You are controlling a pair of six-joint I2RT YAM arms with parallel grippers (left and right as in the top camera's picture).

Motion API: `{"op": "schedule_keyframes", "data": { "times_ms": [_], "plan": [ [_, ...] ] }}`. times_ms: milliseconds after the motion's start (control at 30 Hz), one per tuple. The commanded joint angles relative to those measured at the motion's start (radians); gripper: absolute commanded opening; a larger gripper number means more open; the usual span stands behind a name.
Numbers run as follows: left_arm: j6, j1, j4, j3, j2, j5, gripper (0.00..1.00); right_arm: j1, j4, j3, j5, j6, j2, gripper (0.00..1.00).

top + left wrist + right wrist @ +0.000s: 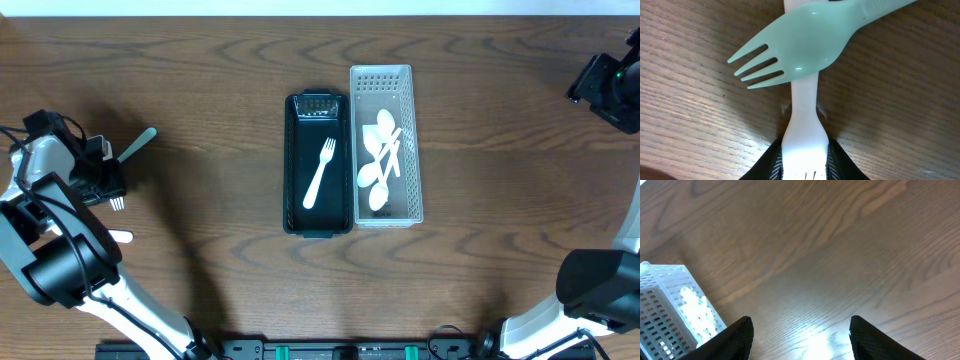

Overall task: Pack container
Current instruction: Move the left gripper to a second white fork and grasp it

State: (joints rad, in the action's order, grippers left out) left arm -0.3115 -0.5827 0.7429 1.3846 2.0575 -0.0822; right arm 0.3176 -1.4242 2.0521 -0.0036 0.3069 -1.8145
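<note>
white fork [804,117] sits under crossing green fork [801,50].

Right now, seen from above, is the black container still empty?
No, one white fork lies lengthwise on the floor of the black container.

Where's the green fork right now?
The green fork sits far left of the table in overhead view, by the left tool, lying across the white fork that tool grips.
</note>
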Motion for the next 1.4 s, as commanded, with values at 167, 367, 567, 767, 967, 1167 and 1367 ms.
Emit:
{"op": "schedule_keyframes", "data": {
  "times_ms": [167,367,567,767,967,1167,1367],
  "plan": [
    [0.059,0.004,0.070,0.016,0.037,0.014,0.08,0.003,-0.001,0.008,0.007,0.014,0.001,0.65],
    [0.058,0.040,0.101,0.024,-0.061,0.015,0.07,0.003,0.017,0.008,0.007,0.012,0.001,0.65],
    [0.059,0.075,0.126,0.024,-0.173,0.015,0.07,0.003,0.029,0.008,0.007,0.010,0.001,0.65],
    [0.059,0.102,0.177,0.024,-0.273,0.015,0.07,0.003,0.037,0.008,0.007,0.006,0.001,0.65],
    [0.064,0.113,0.208,0.024,-0.352,0.014,0.07,0.003,0.045,0.008,0.007,0.006,0.001,0.65],
    [0.093,0.175,0.238,0.025,-0.423,0.014,0.06,0.003,0.050,0.008,0.007,0.002,0.001,0.65],
    [0.108,0.368,0.289,0.050,-0.494,0.014,0.06,0.003,0.049,0.008,0.006,0.003,0.001,0.65]
  ]
}}
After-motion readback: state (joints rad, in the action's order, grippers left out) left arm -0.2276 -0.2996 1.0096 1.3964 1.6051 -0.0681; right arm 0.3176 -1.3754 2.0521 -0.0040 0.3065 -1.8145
